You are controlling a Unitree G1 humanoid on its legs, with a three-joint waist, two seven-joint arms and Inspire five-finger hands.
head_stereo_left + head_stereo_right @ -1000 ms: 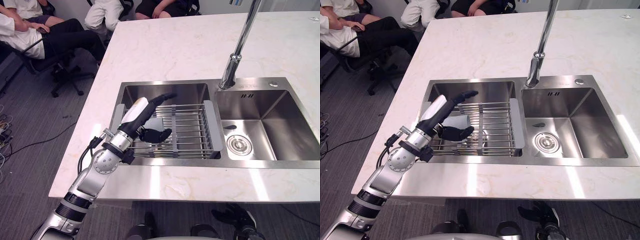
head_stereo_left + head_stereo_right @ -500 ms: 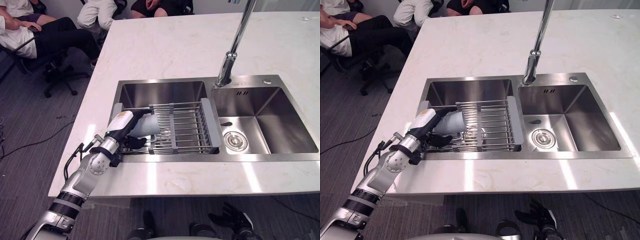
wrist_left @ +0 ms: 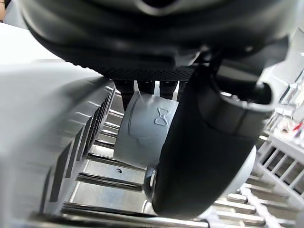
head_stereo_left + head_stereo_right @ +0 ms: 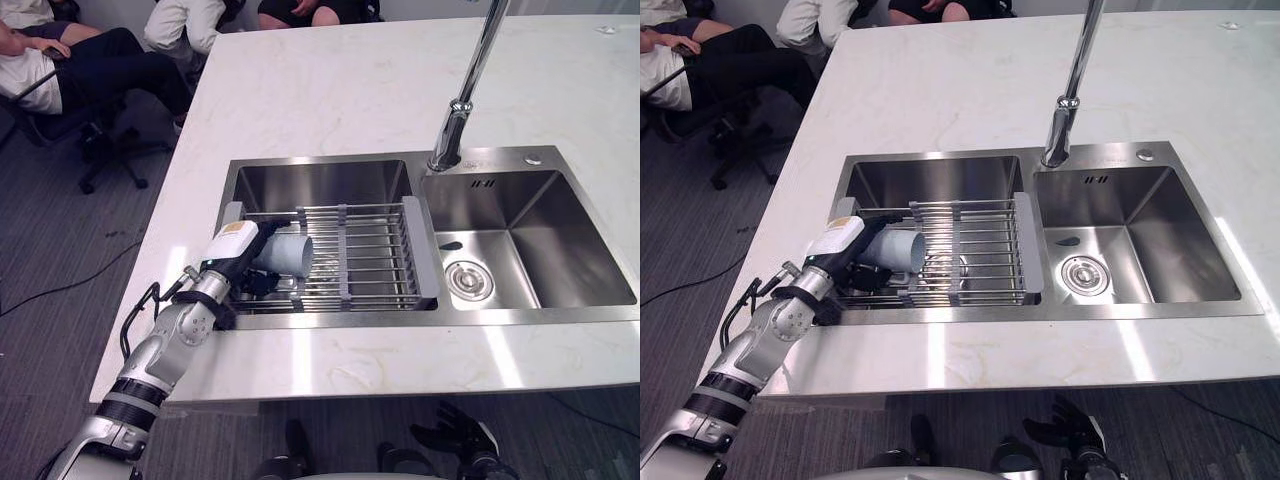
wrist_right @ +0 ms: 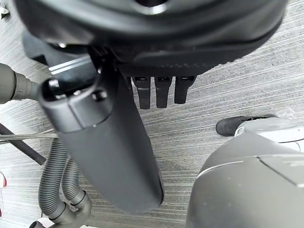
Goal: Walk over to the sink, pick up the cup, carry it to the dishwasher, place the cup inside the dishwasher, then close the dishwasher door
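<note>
One cup [image 4: 291, 254], one wire rack [image 4: 372, 252], one faucet [image 4: 456, 128], two sink basins [image 4: 565, 235].

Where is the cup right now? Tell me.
In the left eye view the cup lies sideways at the left end of the wire rack over the left sink basin, with the left robot hand curled round it.

We see a pale grey cup [image 4: 290, 252], a cream worktop [image 4: 330, 90] veined in faint tan, a silver steel sink [image 4: 575, 250] and a grey striped floor [image 4: 60, 300].
</note>
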